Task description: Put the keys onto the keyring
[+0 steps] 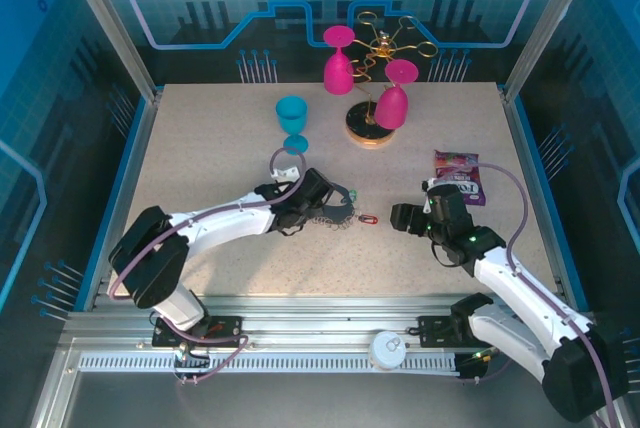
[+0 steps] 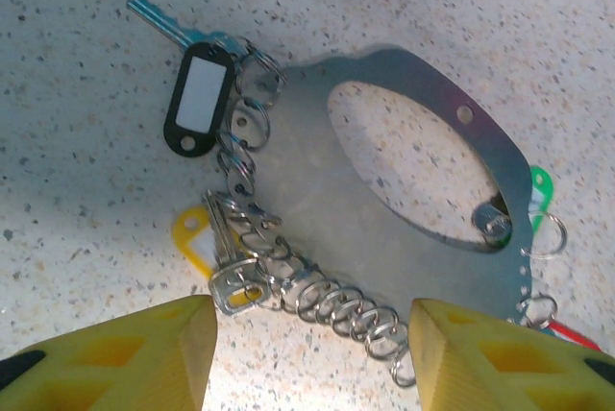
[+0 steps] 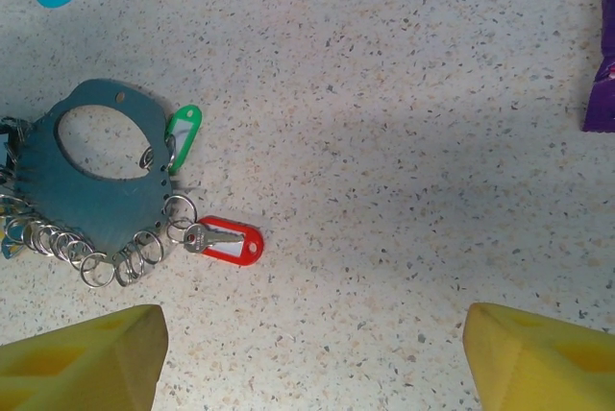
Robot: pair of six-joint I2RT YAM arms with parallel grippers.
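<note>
keyring (image 2: pixel 317 200), a flat grey metal plate with an oval hole and a fringe of small split rings (image 2: pixel 332 301), lies on the speckled tabletop (image 2: pixel 86 267) just ahead of the left gripper (image 2: pixel 312 334), spread astride the rings, probably to steady it. right gripper (image 3: pixel 307 325), also spread, faces the red-tagged key (image 3: pixel 229 240) ahead-left.

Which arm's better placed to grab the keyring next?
Left. The left fingers flank the keyring at its row of small rings. The right fingers are open over bare table, short of the keyring, with the red key nearer them.
</note>
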